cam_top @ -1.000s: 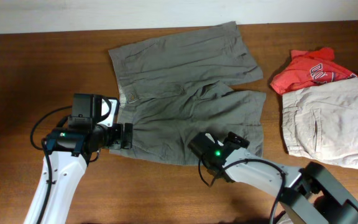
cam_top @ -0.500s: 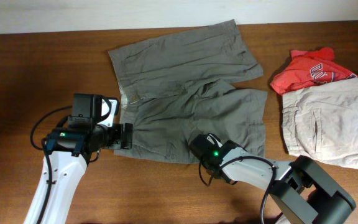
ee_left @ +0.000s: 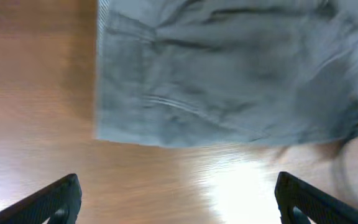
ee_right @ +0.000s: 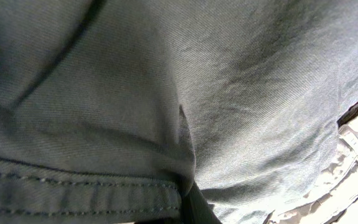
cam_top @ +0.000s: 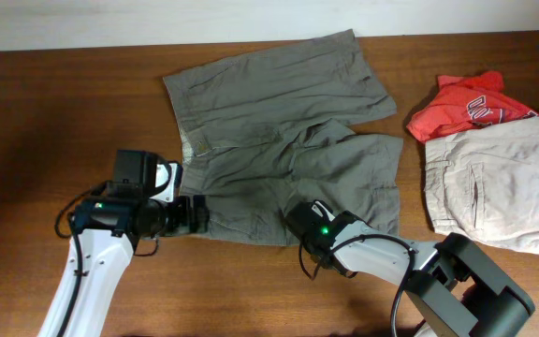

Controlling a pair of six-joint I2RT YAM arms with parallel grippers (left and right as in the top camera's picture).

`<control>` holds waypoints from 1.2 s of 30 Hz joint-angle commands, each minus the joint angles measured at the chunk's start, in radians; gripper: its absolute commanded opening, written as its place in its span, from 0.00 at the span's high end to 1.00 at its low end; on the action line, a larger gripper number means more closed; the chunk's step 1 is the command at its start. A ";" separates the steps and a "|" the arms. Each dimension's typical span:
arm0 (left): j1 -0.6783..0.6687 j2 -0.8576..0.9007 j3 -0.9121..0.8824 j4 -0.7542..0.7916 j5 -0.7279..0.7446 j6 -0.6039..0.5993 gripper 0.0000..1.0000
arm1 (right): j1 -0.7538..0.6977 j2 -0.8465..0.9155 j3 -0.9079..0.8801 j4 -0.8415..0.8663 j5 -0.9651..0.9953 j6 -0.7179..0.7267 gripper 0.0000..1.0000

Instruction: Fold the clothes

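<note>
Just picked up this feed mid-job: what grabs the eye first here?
The wrinkled olive-grey shorts spread across the middle of the table dominate. The left gripper hangs open over bare wood just short of their near edge; the right gripper is at the lower leg's hem, its camera filled with fabric. A red T-shirt and beige shorts lie heaped on the right arm's side.

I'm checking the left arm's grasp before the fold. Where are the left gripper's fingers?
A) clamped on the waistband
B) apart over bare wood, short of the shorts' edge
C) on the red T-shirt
B: the left gripper is spread open above the table, with the olive shorts lying just beyond it.
</note>
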 commanded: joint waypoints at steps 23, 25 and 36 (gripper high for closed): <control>-0.056 0.105 -0.029 0.549 -0.445 1.187 0.19 | -0.015 0.041 0.013 -0.024 -0.090 0.016 0.91; -0.071 0.147 -0.029 0.568 -0.461 1.258 0.20 | -0.015 0.041 0.019 -0.024 -0.088 0.016 0.91; -0.353 0.194 -0.024 0.460 -0.471 1.325 0.20 | -0.015 0.042 0.052 -0.033 -0.024 0.016 0.89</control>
